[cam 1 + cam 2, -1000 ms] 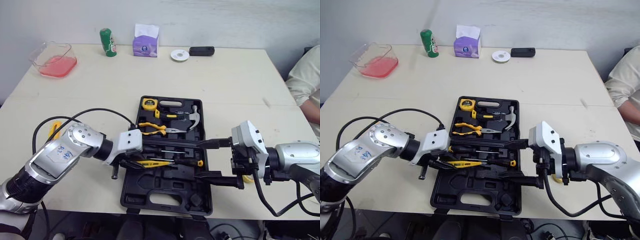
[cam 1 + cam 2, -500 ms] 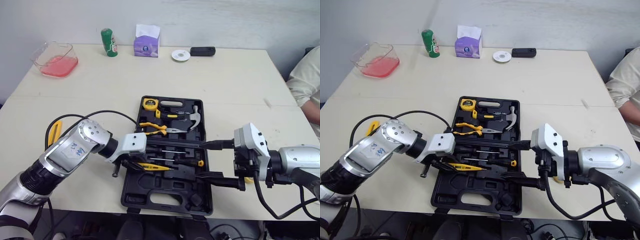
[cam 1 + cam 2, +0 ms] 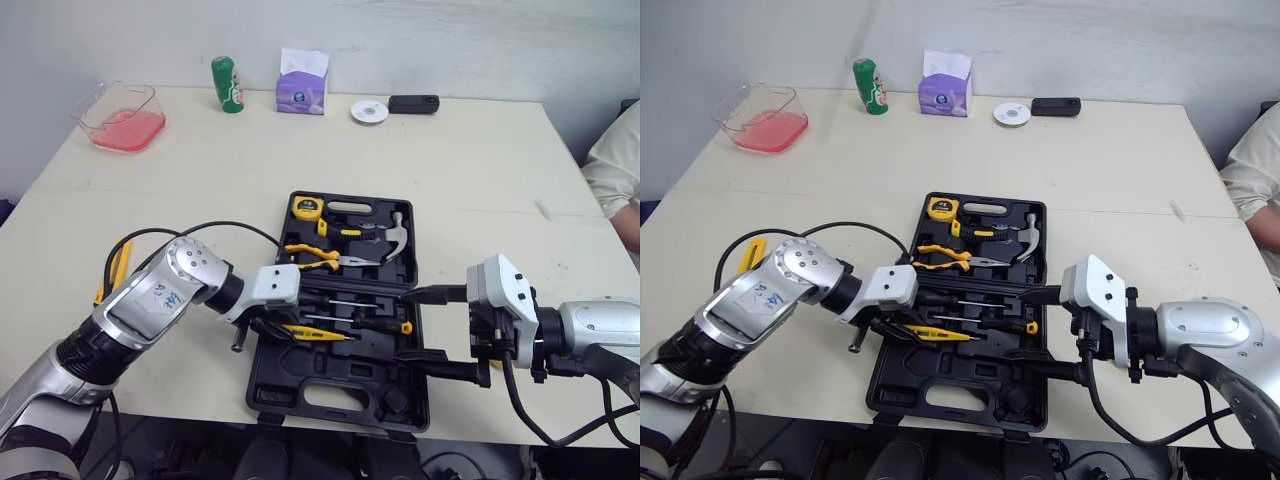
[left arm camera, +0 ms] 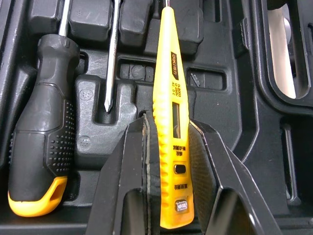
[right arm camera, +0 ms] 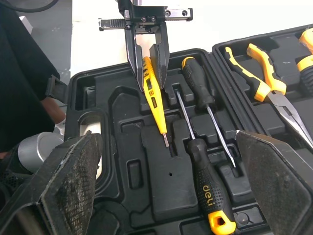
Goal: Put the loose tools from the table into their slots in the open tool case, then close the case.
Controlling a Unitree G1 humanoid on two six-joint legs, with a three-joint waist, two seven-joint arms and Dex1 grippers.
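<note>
In the head view, we see the open tool case at the near edge of the desk. The left jaws are clamped on a yellow tester pen over its near half, and the right jaws gape wide and empty at its right rim. In the left wrist view, both fingers pinch the pen beside a black-handled screwdriver. In the right wrist view, the pen lies alongside two seated screwdrivers.

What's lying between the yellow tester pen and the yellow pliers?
Two black-handled screwdrivers, side by side in the case, shown in the right wrist view.
</note>
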